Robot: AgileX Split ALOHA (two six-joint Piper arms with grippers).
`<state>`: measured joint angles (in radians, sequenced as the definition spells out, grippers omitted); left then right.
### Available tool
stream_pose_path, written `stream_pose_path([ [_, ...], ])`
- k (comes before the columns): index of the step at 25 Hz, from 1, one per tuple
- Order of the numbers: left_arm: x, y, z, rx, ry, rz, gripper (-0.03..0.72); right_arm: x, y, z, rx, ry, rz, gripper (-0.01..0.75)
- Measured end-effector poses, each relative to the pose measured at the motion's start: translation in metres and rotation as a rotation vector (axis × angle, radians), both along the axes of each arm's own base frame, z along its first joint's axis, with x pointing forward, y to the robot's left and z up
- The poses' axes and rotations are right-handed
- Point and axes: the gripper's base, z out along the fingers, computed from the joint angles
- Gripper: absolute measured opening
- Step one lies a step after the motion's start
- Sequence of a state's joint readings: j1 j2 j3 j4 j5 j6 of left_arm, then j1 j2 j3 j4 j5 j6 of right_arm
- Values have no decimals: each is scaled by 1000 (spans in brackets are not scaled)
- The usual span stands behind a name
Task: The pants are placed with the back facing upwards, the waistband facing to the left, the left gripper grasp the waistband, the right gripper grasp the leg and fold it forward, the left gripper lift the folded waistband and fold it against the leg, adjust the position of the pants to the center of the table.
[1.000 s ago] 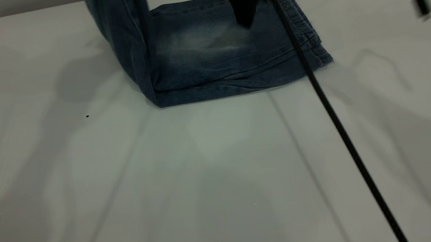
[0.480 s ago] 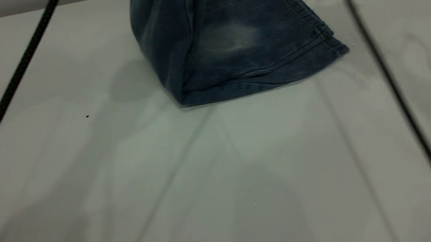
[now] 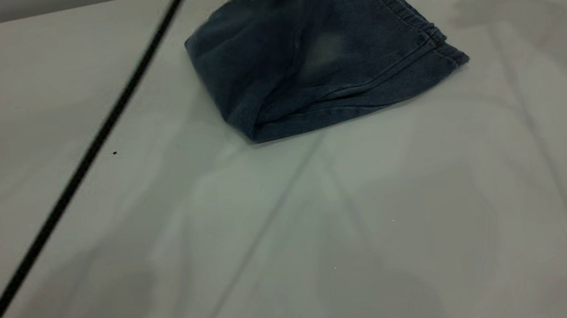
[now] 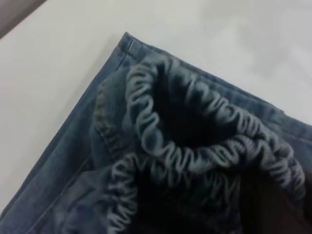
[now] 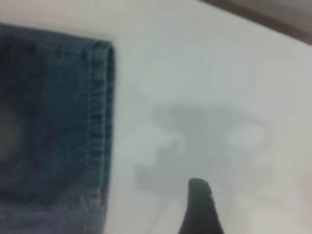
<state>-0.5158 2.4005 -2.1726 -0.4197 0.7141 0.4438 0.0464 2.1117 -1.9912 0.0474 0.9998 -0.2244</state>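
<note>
The pants (image 3: 358,61) lie at the far side of the table (image 3: 293,234), a bit right of the middle. They are folded once, so the 2 legs sit one on top of the other. The leg (image 3: 390,52) on top is flat, with a pale patch on it, and its stitched hem points to the right. One part of the pants is up in the air: a blurry strip of blue cloth rises from the left fold and goes up out of the top of the exterior view.

In the left wrist view the waistband (image 4: 195,156) is very close to the camera. It is bunched and ruffled, and it hangs above the flat denim and its hem. The left gripper itself does not show clearly, but its fingers pinch the cloth.

In the right wrist view 1 dark fingertip of the right gripper (image 5: 201,207) shows over bare table, just beside the hem of the leg and not touching it. I cannot tell how its fingers stand.

A thin black cable (image 3: 77,170) crosses the left half of the exterior view on a slant.
</note>
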Motion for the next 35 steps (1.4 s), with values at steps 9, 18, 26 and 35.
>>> stream_pose_path([
  [9, 1, -26, -54, 0, -8, 8, 295, -15, 0, 35, 55, -52, -14, 424],
  [18, -15, -19, 9, 71, -17, -74, 563, -19, 1, 36, 71, -22, -12, 424],
  [26, -13, -5, -48, 331, 117, -58, 568, -20, 3, 35, 93, -9, -12, 424],
  [35, -1, -15, -131, 255, 151, 32, 570, -20, 3, 35, 97, -7, -13, 424],
])
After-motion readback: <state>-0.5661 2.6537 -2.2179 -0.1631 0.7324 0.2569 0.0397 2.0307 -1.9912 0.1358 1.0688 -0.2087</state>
